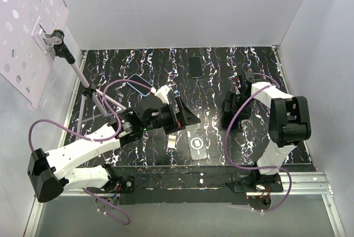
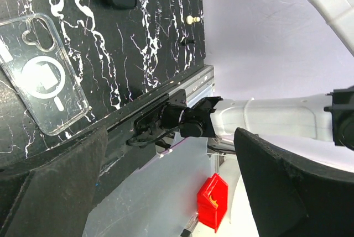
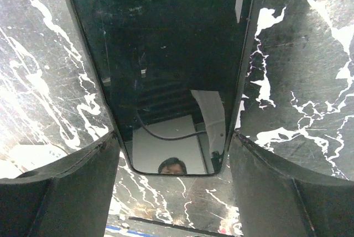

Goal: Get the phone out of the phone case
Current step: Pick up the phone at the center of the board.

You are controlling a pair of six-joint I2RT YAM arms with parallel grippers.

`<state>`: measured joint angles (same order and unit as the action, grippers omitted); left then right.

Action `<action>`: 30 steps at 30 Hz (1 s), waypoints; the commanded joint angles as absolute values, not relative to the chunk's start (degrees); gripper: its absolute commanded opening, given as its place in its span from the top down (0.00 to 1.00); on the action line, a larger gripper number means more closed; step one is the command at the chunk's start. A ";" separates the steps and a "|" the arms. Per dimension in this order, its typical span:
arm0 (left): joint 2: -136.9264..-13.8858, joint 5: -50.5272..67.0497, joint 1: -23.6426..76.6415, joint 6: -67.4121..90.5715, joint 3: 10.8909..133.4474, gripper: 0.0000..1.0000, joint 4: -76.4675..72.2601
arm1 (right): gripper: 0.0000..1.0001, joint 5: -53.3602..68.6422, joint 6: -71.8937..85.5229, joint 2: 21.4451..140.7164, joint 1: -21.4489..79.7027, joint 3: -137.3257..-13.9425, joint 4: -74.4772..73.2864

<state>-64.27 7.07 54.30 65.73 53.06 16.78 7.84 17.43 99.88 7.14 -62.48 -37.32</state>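
Right fingers (image 3: 66, 187): clamped across the phone (image 3: 166, 54), one against each long edge near its lower end. Phone flat and screen-up on the black marbled desk (image 1: 121, 63), bare, already out of the case (image 1: 197, 144). Dark glass reflecting a cable and part of the arm above.

Left fingers (image 2: 50, 193): spread wide, holding nothing, over the middle of the desk. Turned toward the right arm's base, as seen from the left wrist.

Just on the near side of those fingers: the clear case, empty, flat on the desk, its ring mark and camera cut-out plain against the marbling. Apart from the phone, to its left and nearer the arm bases. Just left of the case: a small white piece (image 1: 172, 141), too small to identify.

Farther out, toward the back wall: a second phone (image 1: 195, 66), dark, lying flat. Left of that: a third phone (image 1: 138, 84), light-rimmed, askew. Over the far left corner: a perforated panel (image 1: 27, 32) on a stand. Below the desk's near edge, in the left wrist view: a red block (image 2: 213, 201).
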 commanded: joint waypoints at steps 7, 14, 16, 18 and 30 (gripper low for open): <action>-59.85 7.38 52.82 61.35 51.77 0.02 16.88 | 0.18 -3.94 17.66 110.21 10.45 -73.55 -44.82; -59.15 9.40 51.33 60.56 51.07 0.02 16.09 | 0.15 -8.52 20.56 114.69 11.42 -80.23 -49.83; -59.06 10.19 50.80 60.56 50.71 0.02 15.65 | 0.13 -8.53 20.57 116.01 11.34 -82.34 -51.15; -59.24 10.81 50.45 60.29 50.80 0.02 15.38 | 0.12 -8.18 20.39 116.80 11.34 -83.67 -51.50; -58.97 12.39 49.40 59.94 50.36 0.02 14.50 | 0.11 -7.38 19.07 118.82 11.43 -87.28 -50.71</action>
